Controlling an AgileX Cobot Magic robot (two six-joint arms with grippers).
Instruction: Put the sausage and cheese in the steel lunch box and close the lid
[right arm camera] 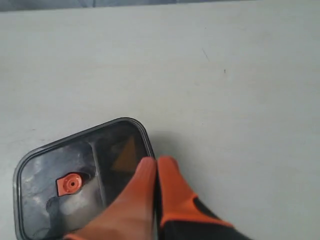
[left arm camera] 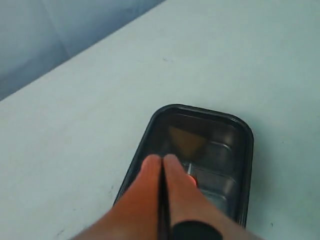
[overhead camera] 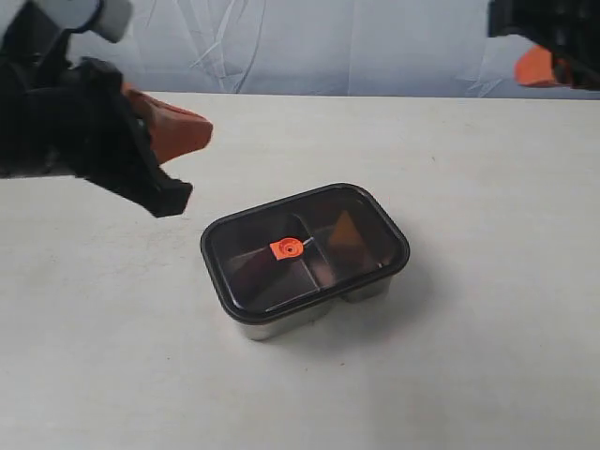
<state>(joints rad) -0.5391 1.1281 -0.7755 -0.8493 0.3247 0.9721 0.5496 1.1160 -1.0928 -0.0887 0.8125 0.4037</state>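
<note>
Sitting mid-frame on the table [overhead camera: 487, 356], the steel lunch box [overhead camera: 281, 328] wore the lid [overhead camera: 309, 267], the cheese [overhead camera: 345, 234] dim through its right half, the sausage not discernible. Both looked stiff, light and slick, best held at the black rim. Beyond, left pincer [left arm camera: 162, 161] upper left and right pincer [right arm camera: 157, 162] upper right hung closed and empty.

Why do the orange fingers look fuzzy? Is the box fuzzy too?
Left wrist view: the left gripper sits too near the lens, so it blurs; right wrist view: the right gripper likewise; exterior view: the lid looks sharp.
</note>
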